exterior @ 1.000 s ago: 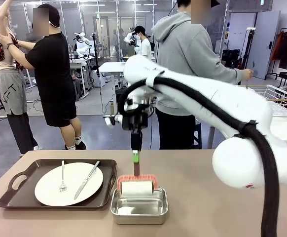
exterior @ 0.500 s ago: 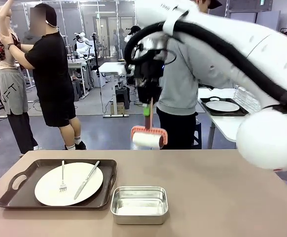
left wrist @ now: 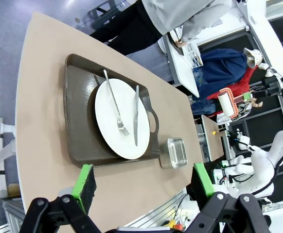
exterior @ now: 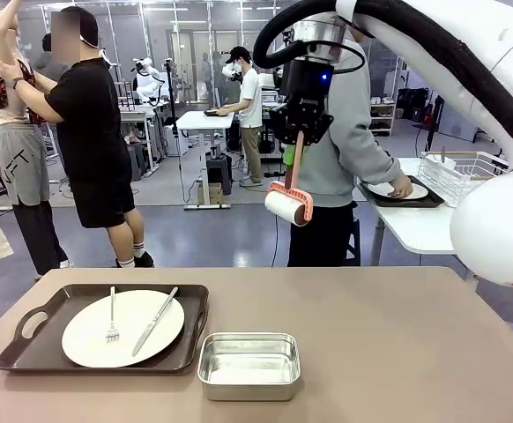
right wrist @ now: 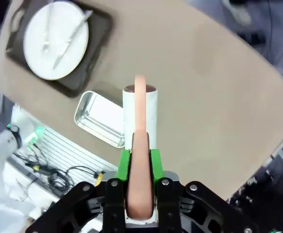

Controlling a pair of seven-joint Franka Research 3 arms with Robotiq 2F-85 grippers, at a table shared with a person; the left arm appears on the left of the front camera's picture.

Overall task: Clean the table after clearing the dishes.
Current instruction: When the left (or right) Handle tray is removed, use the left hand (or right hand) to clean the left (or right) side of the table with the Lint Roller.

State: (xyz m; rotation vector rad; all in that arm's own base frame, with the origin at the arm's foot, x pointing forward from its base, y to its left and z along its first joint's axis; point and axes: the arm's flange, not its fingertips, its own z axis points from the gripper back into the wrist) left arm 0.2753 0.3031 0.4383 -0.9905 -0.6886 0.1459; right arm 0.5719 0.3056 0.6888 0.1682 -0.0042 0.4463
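My right gripper [exterior: 293, 150] hangs high over the middle of the table [exterior: 389, 335], shut on the pink handle of a lint roller [exterior: 285, 206] whose white roll tilts below it. From the right wrist the roller [right wrist: 140, 112] juts out past my right gripper [right wrist: 140, 162]. One of the dishes, a white plate [exterior: 122, 327] with fork and knife, lies on a dark tray [exterior: 27, 351] at the table's left. A person in grey rests a hand on another tray with a plate [exterior: 396, 189] on the white side table. My left gripper [left wrist: 144, 182] is open, off to the side of the tray [left wrist: 78, 121].
An empty steel pan [exterior: 249, 364] sits near the front edge, right of the tray. It also shows as the pan [right wrist: 99, 118] and the pan [left wrist: 176, 152]. A wire rack [exterior: 455, 172] stands on the white table. Other people stand far back left.
My right arm has lifted the roller out of the steel pan and swung it up above the middle of the table. The person in grey has turned to the side table, where a plate and tray now show.
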